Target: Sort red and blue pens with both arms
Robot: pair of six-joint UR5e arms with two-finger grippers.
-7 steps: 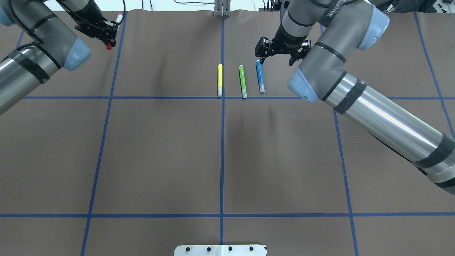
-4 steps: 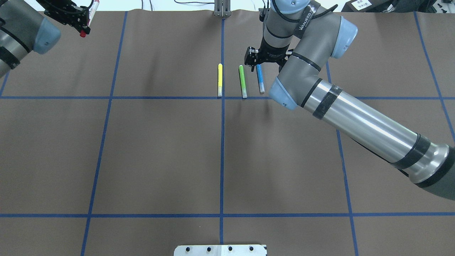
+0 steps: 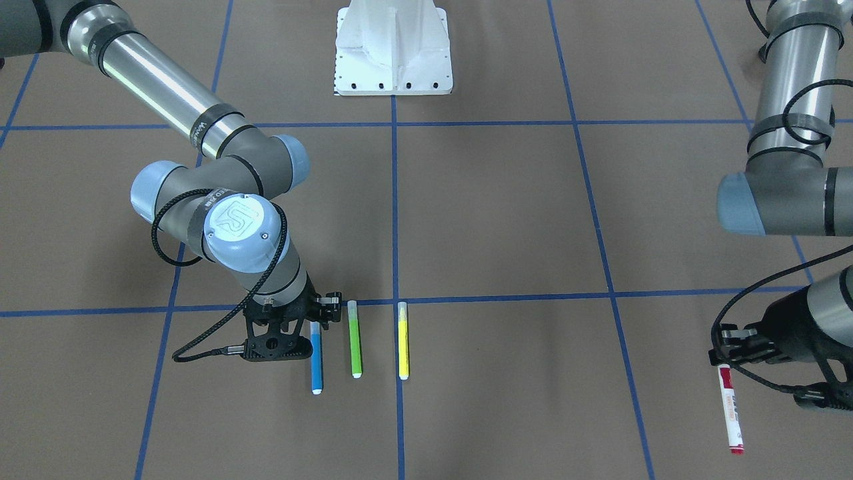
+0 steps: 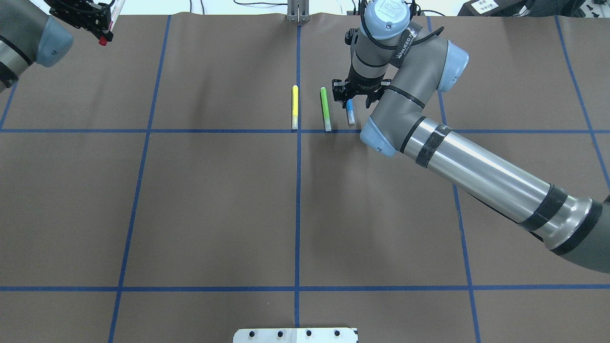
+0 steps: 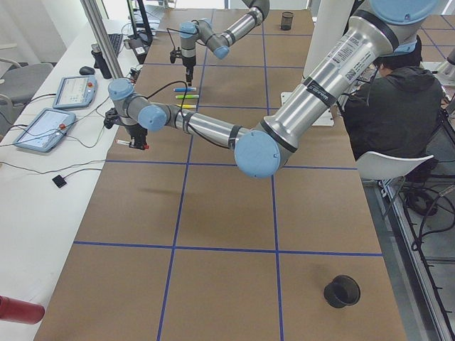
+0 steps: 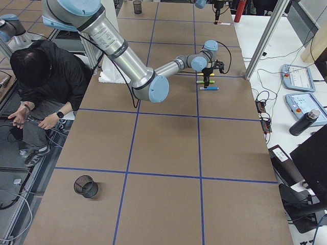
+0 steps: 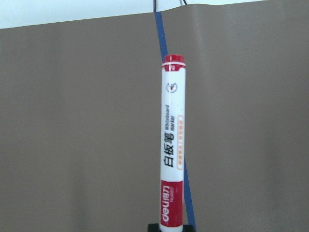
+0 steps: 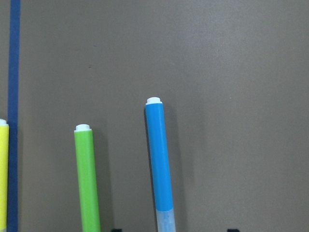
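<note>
The red-capped white marker (image 7: 172, 145) hangs from my left gripper (image 4: 99, 23), which is shut on it above the table's far left corner; in the front-facing view the marker (image 3: 730, 408) sticks out below the gripper (image 3: 732, 357). The slim blue pen (image 4: 350, 113) lies on the brown mat, rightmost of three parallel pens. My right gripper (image 4: 351, 97) stands open directly over its near half. In the right wrist view the blue pen (image 8: 159, 159) runs up between the two finger tips at the bottom edge.
A green pen (image 4: 325, 108) and a yellow pen (image 4: 295, 107) lie just left of the blue one. A black mesh cup (image 5: 342, 290) stands near the left end of the table. A person (image 5: 394, 99) sits beside the robot's white base (image 3: 393, 47).
My right gripper has come down, and now covers the blue pen's near half. My left gripper has carried the red marker further left toward the back corner.
</note>
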